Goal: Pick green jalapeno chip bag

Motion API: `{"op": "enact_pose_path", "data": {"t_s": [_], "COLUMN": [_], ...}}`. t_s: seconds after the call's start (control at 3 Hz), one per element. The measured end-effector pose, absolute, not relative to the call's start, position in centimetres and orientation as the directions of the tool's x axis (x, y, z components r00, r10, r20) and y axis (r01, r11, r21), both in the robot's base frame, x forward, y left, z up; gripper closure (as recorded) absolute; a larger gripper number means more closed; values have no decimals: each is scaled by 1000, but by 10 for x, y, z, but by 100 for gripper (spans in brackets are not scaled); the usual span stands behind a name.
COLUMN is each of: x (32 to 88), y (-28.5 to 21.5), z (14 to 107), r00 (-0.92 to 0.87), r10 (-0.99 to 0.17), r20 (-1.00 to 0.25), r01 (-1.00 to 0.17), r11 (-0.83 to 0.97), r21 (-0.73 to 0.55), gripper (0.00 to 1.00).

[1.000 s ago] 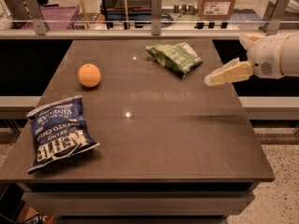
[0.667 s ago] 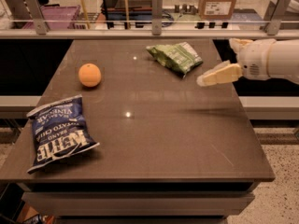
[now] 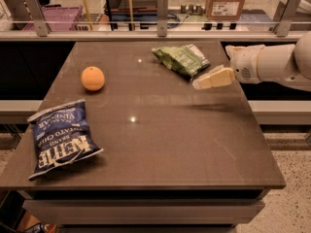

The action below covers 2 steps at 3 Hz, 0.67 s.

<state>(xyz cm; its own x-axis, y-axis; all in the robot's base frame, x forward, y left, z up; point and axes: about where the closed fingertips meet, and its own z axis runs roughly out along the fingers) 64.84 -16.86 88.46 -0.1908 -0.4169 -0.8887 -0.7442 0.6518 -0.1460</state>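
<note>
Since approx. 1 s ago, gripper (image 3: 209, 80) has shifted left over the table's right side, closing on the target. No other item has moved. Gripper now sits just beside the near-right corner of the green jalapeno chip bag (image 3: 182, 58), with no visible contact. Grip state: fully open; nothing is seen held.

Target pos.: bag lies flat on the table (image 3: 170, 144), far side, right of centre, long axis diagonal.

Risks (est.):
1. Push instead of pick. Bag looks light and crinkled. A low sideways approach may slide it toward the far edge and the rail (image 3: 160, 30) instead of capturing it.
2. Slip. Thin, glossy wrapper. A pinch on the edge only may let it pull free on lift.
3. Table strike. Bag is low-profile, so descending too far would hit the surface.

Other items:
- Orange (image 3: 92, 78): left of centre, well apart from target.
- Blue chip bag (image 3: 60, 137): near-left corner, well apart. Wrong item; mix-up unlikely given the separation.
- Cardboard box (image 3: 224, 3): behind the rail, off the table.

Obstructions: none between gripper and target.
</note>
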Motion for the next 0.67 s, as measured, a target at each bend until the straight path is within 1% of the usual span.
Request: {"op": "enact_pose_path", "data": {"t_s": [0.67], "x": [680], "y": [-152], "z": [870], "r00": [-226], "r10": [-411], "r20": [-883], "r01": [-734], "r11": [668], "r21": [-122], "gripper": [0]}}
